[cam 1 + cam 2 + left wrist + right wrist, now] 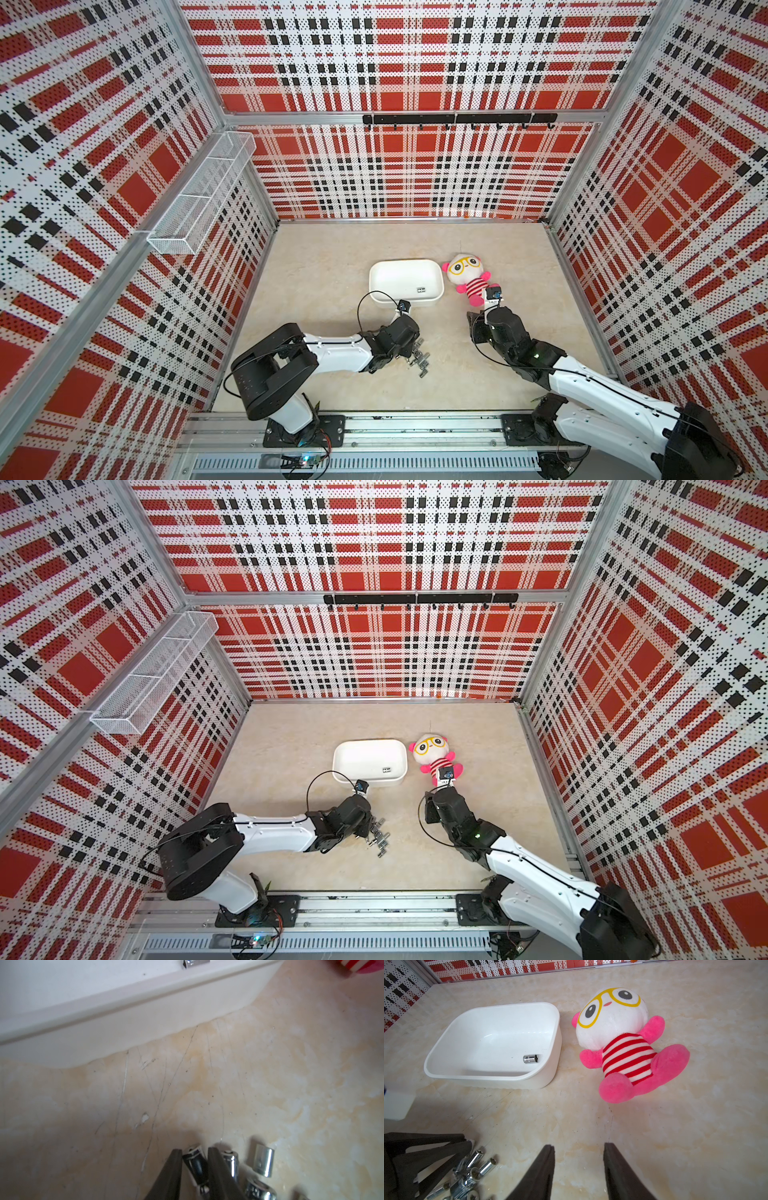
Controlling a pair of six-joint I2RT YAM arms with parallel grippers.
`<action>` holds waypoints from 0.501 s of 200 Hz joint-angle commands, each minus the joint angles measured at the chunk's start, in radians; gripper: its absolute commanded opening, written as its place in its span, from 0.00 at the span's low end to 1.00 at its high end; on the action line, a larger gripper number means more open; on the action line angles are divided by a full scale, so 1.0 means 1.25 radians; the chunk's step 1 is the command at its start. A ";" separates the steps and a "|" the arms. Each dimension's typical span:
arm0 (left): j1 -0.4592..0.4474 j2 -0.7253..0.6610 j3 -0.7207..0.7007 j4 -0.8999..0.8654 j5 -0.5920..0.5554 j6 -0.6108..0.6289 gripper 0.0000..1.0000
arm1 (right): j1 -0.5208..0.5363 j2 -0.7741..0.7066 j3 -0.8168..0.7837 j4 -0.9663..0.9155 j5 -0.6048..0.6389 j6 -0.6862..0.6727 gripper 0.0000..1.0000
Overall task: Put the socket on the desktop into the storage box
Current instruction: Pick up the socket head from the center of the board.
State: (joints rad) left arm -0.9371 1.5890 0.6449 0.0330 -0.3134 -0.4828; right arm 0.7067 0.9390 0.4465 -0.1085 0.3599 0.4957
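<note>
Several chrome sockets (420,362) (471,1174) lie in a heap on the beige desktop, in front of the white storage box (405,262) (492,1007). One socket (530,1058) (421,289) lies inside the box near its right wall. My left gripper (194,1150) is down in the heap, its two dark fingers still part open on either side of one socket (196,1164) lying on the desktop. My right gripper (579,1146) hovers open over bare desktop to the right of the heap, with nothing between its fingers.
A pink and white plush doll (467,276) (623,1043) in a striped shirt lies just right of the box. A long white wire-mesh basket (203,191) hangs on the left wall. A black hook rail (457,119) is fixed to the back wall.
</note>
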 commanded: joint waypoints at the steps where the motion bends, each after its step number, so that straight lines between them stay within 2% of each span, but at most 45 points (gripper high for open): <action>1: 0.005 0.014 0.018 -0.003 0.004 0.014 0.26 | 0.002 0.007 0.017 -0.005 -0.002 -0.002 0.45; 100: -0.003 0.002 0.015 -0.022 -0.015 0.012 0.29 | 0.002 0.015 0.018 -0.006 -0.002 -0.004 0.45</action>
State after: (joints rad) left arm -0.9375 1.5963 0.6468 0.0265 -0.3126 -0.4801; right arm 0.7067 0.9520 0.4469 -0.1108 0.3565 0.4950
